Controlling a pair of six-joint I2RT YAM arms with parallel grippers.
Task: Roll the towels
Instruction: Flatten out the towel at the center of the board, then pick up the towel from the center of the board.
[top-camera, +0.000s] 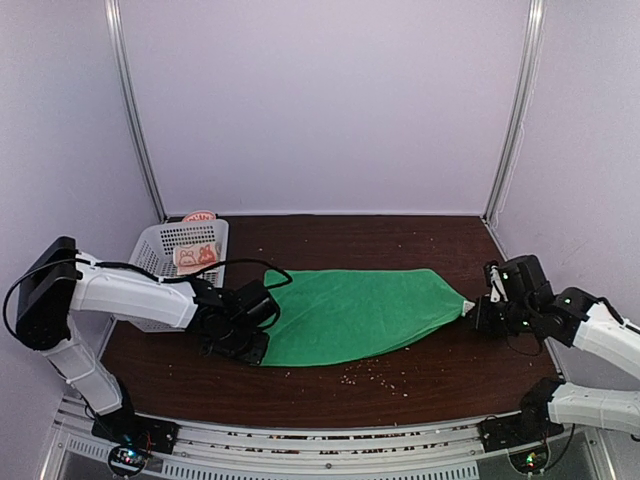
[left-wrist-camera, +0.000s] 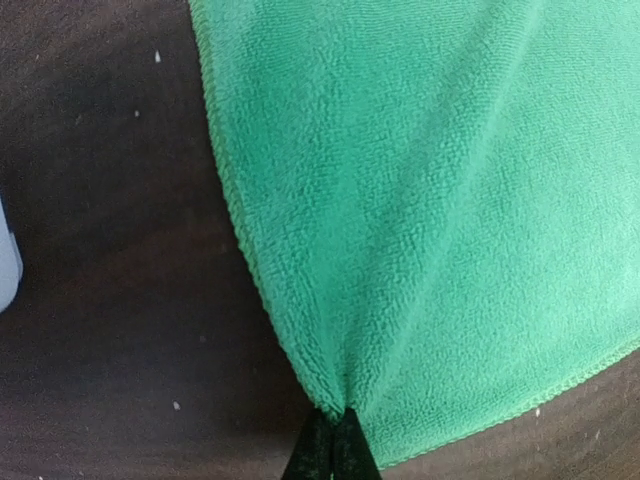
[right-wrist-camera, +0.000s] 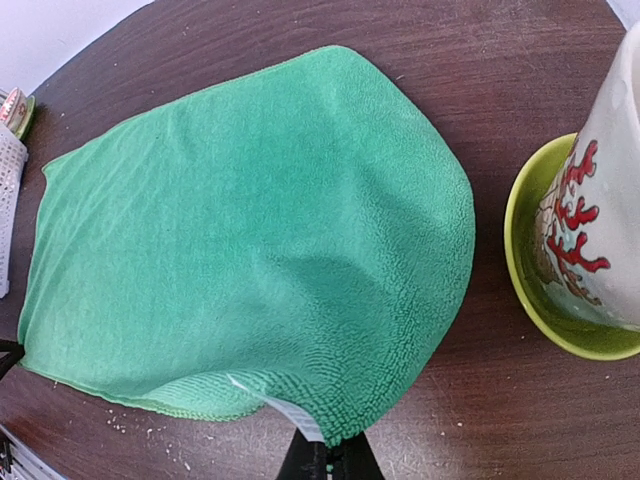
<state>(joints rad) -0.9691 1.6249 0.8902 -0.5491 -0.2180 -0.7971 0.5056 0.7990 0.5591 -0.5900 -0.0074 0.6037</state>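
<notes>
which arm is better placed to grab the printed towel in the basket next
Probably left: the white plastic basket with the pinkish-beige printed cloth sits beside that arm, far from the right end effector.

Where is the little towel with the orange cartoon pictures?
In the top view, the little printed towel sits inside the white basket at the far left corner of the table, behind the left arm and left of the green towel.

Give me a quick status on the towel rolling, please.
Both shut: left gripper on green towel corner, right gripper on opposite end. Towel stretched out, not rolled. Printed towel in basket. Cup near right gripper.
</notes>
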